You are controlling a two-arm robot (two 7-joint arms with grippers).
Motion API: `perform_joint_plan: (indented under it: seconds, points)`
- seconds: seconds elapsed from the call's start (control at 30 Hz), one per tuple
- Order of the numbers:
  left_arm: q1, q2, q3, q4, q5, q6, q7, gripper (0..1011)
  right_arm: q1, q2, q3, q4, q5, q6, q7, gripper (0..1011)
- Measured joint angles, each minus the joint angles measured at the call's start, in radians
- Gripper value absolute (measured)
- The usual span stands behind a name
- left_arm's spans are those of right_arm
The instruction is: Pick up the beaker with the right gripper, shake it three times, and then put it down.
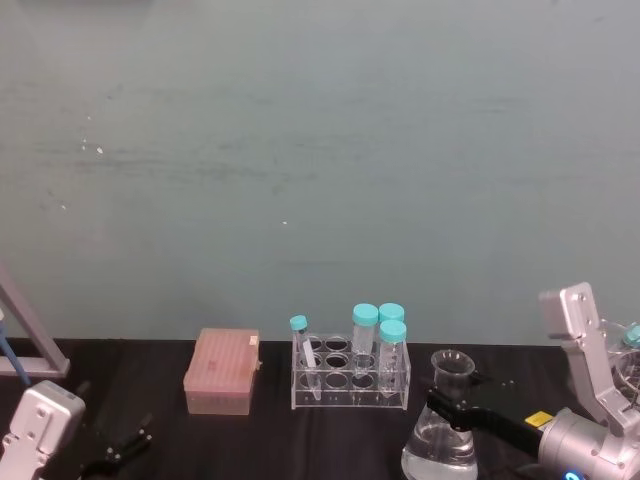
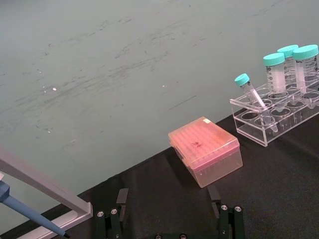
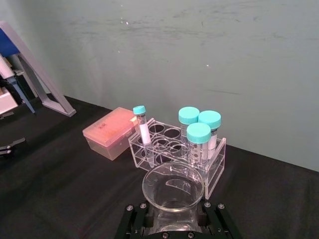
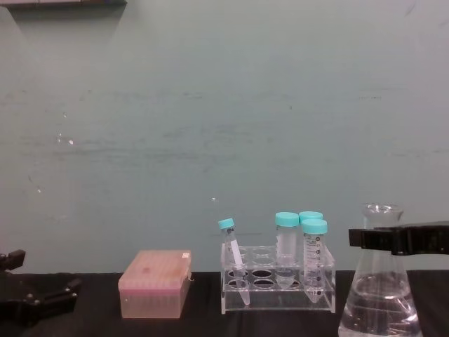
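Glass beaker (image 1: 440,430), part-filled beside the tube rack (image 1: 350,382), looks fragile and slippery. Our right end effector (image 1: 447,404) pinches its narrow neck; we judge that the best hold.

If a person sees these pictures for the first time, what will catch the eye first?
Probably the beaker at the front right of the black table, half full of clear liquid, with the right gripper closed around its neck. Next, the clear tube rack with teal-capped tubes in the middle, and the pink box to its left.
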Motion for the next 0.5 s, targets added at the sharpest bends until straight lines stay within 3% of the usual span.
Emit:
perform_joint_plan:
  seconds: [0.5]
  points:
    - [0.0,0.0,0.0,0.0,0.0,0.0,0.0,1000,0.015,-0.008,-0.014,0.025,-0.01,0.005,-0.004,452]
